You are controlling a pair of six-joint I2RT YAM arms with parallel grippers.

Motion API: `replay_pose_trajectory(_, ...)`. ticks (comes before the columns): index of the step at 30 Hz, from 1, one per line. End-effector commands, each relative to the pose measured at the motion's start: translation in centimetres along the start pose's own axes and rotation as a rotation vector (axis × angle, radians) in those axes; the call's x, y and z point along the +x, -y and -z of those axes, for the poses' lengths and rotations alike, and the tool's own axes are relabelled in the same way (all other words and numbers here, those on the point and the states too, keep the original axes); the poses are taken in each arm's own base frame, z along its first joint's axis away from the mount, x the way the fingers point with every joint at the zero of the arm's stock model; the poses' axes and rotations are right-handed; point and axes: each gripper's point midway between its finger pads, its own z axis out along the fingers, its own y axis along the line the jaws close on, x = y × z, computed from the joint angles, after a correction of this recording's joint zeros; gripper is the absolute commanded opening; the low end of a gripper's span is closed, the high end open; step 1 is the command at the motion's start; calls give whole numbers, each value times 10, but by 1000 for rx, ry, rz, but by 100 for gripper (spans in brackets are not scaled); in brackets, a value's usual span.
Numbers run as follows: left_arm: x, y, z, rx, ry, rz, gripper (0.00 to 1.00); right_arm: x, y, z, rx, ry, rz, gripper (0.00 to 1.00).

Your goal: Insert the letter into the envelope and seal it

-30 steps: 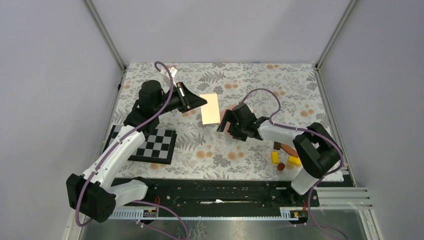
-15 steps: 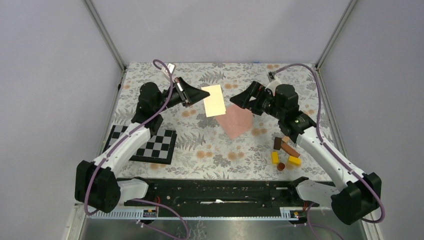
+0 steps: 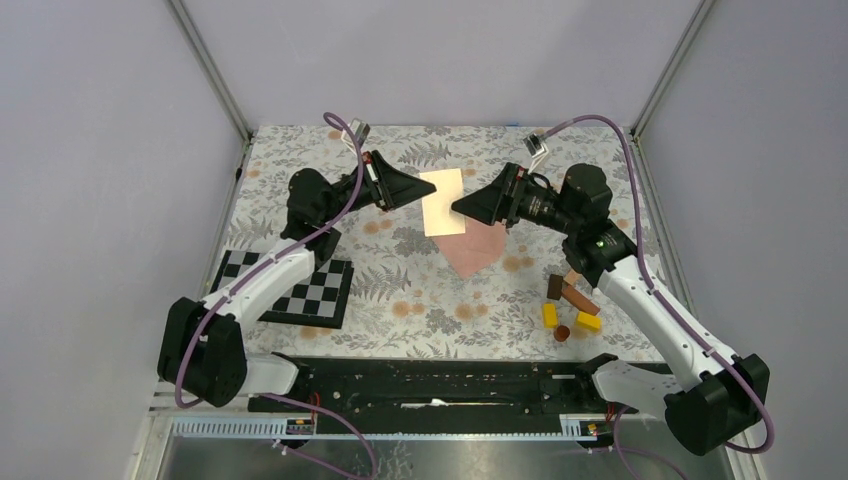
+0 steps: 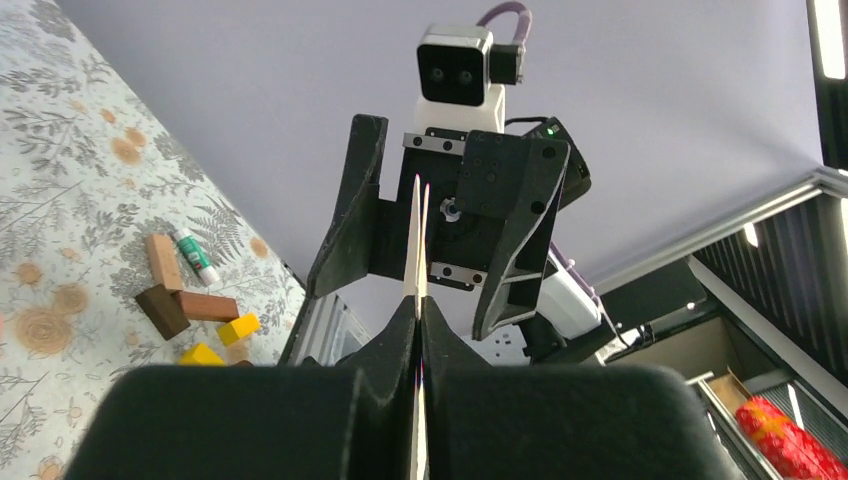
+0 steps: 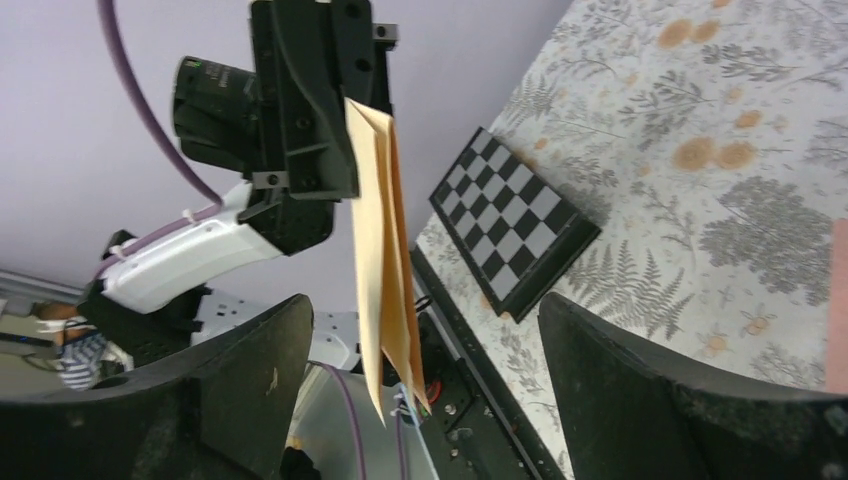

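Clenching the letter (image 4: pixel 418 230), seen edge-on from the wrists, left gripper (image 4: pixel 419 310); right gripper (image 5: pixel 420 320) spread.

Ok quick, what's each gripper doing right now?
Left gripper: shut, pinching the folded cream letter by one edge, up in the air.
Right gripper: open, jaws on either side of the letter's opposite edge, not closed on it.

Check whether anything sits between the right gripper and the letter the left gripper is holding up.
Nothing visible does. The right gripper has its open jaws lined up on the free edge of the letter, pinched in the shut left gripper; the envelope lies below.
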Motion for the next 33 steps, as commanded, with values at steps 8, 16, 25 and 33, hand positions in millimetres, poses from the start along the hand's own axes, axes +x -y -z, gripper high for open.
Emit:
replay_pose_trajectory(8, 5, 33, -15, 127, -44, -95, 0, -5, -47, 11, -179, -5, 22, 63)
replay_pose_trajectory(16, 7, 31, -18, 127, -52, -95, 0, -6, -41, 8, -145, -8, 5, 40)
replay_pose_trajectory(25, 5, -7, -24, -5, -42, -61, 29, -9, 13, 0, 112, -18, 35, 0)
replay_pose_trajectory(33, -14, -114, 0, -548, 57, -45, 87, -23, 141, 13, 488, 3, 120, 0)
